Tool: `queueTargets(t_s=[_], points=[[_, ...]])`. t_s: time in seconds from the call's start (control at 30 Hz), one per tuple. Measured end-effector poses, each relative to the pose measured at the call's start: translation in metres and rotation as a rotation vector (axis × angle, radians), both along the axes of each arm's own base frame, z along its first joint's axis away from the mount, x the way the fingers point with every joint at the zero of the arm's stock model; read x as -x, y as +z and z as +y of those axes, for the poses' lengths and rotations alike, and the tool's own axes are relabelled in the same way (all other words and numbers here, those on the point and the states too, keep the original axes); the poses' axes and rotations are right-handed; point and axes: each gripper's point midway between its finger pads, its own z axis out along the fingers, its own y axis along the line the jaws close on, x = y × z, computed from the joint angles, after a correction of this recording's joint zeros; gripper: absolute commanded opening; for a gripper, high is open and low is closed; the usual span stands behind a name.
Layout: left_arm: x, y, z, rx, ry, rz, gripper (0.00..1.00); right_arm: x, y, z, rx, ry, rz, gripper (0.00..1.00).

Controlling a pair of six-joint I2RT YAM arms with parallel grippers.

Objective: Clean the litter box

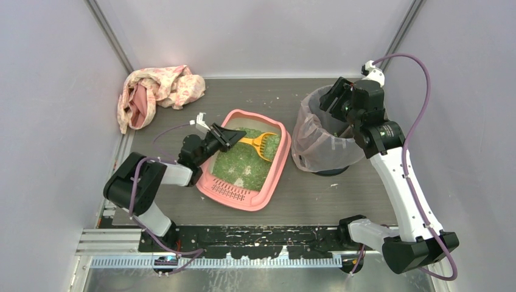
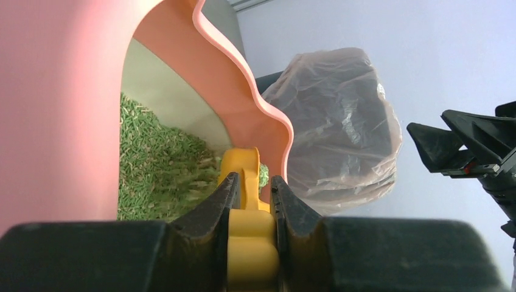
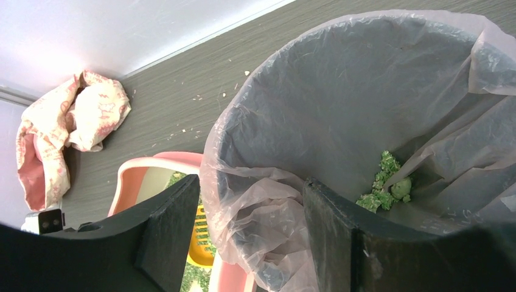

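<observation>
So, the litter box (image 1: 231, 193) sat roughly mid-table, a bit left of centre and turned on a diagonal. Its slotted grate lip pointed toward the near edge, and green granules (image 1: 240, 164) were spread across the inside. The left gripper (image 2: 254, 179) reached in over the box's far left corner, its jaws clamped tight on the handle of a yellow scoop (image 1: 260, 145) (the wrist view showed the handle squeezed right between them). The scoop's tined head lay over the granules near the box's far right corner. Just right of the box stood a dark round bin (image 1: 316, 149) lined with a thin pinkish bag, toward the right edge of the table (image 1: 341, 198). The right gripper (image 3: 249, 182) hung over that bin with its jaws apart, one on each side of the bagged rim, not pinching it as far as I could tell. A small green clump (image 3: 383, 182) sat down in the bag. A crumpled pink-patterned cloth (image 1: 158, 91) lay in the far left corner.
</observation>
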Motion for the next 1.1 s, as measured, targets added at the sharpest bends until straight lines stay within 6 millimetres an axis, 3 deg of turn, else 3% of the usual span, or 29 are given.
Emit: queueTargets(t_s=[0.27,0.43,0.63,0.93,1.1], points=[[0.004,-0.009,0.005,-0.118,-0.036,0.073,0.0,0.0,-0.001,0.002,-0.005,0.007,0.003,0.68],[0.006,-0.015,0.024,-0.202,-0.029,0.126,0.0,-0.002,-0.004,0.004,-0.017,0.011,0.013,0.68],[-0.003,-0.006,0.054,-0.158,-0.001,0.125,0.0,-0.003,-0.009,0.007,-0.03,0.014,0.024,0.68],[0.0,-0.001,0.067,-0.092,-0.027,0.146,0.0,-0.007,-0.012,0.009,-0.034,0.019,0.027,0.68],[-0.008,0.007,0.093,-0.063,0.026,0.152,0.0,-0.008,-0.019,0.01,-0.039,0.019,0.036,0.68]])
